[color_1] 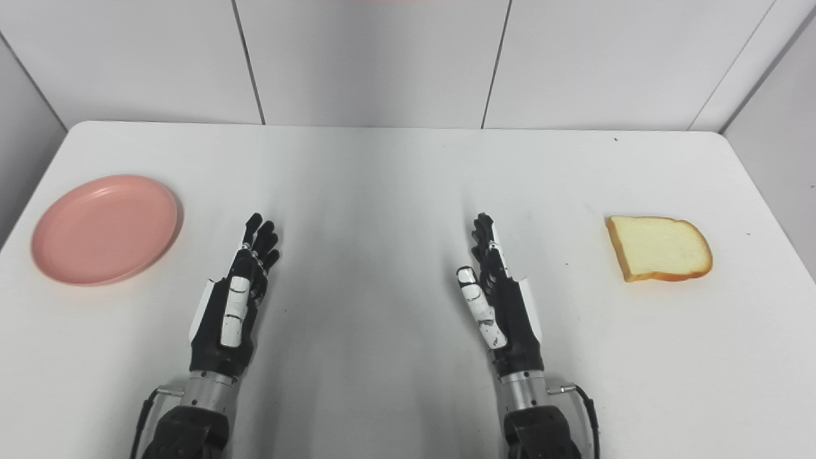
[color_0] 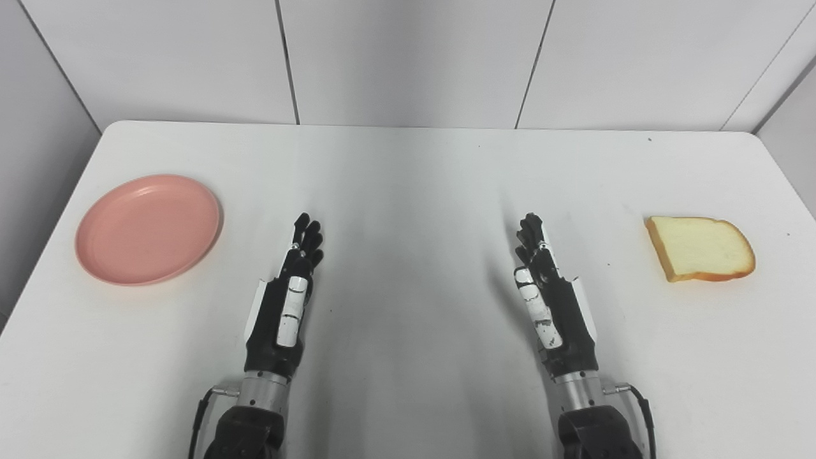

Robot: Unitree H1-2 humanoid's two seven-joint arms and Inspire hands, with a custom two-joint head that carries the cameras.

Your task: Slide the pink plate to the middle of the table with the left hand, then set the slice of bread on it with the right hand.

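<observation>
Fingers (color_0: 309,239) of both hands are extending straight, edge-on, gripping nothing. We are finding the left hand (color_0: 290,299) and right hand (color_0: 548,299) hovering low near the table (color_0: 408,178) centre, well apart. The plate (color_0: 148,228) is lying at ten o'clock from the left hand, nearer that hand, empty. The bread (color_0: 700,247) is resting at two o'clock from the right hand, long axis running left-right. We are judging sliding not yet begun; the white surface is offering free room between.

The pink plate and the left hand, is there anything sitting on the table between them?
No. Between the pink plate and the left hand only bare white table shows, in both eye views.
</observation>
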